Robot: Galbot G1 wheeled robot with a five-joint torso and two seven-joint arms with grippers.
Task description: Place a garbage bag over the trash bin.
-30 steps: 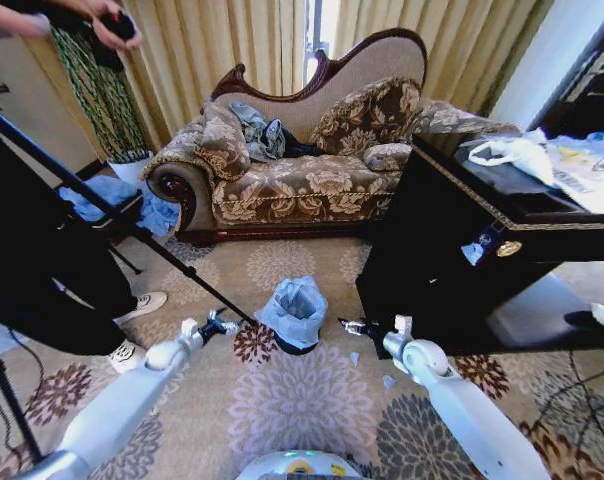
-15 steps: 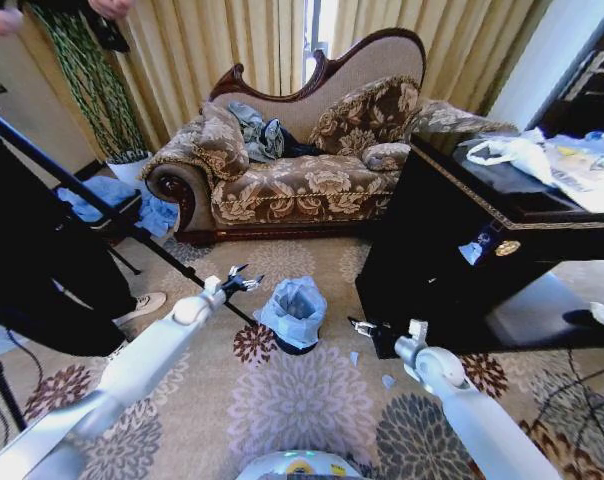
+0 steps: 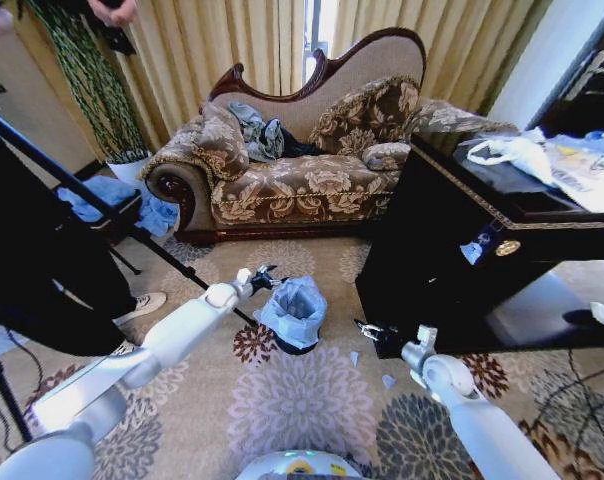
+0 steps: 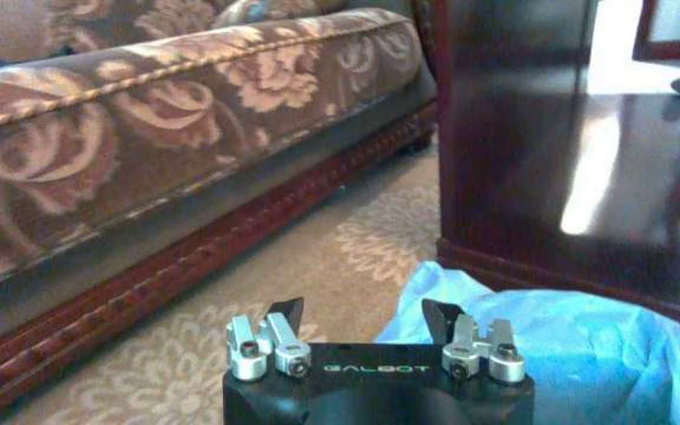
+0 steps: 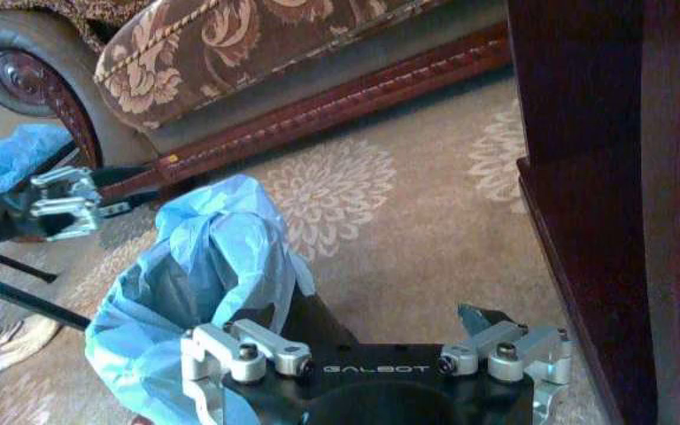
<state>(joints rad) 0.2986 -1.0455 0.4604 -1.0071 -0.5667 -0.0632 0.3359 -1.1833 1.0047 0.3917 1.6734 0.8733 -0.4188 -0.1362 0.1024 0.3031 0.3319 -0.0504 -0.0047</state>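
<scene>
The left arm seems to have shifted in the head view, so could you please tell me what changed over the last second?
The left gripper rose a little and swung in to the garbage bag's upper left edge, open, gripping nothing. The right gripper drifted slightly right, away from the trash bin, and is open too. Bag, bin and sofa stayed put.

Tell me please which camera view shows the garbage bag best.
The right wrist view: the garbage bag fills much of it, draped over the black trash bin, creases clear. The head view shows the whole bag on the bin but small, with the left gripper beside it. The left wrist view catches one blue corner.
</scene>
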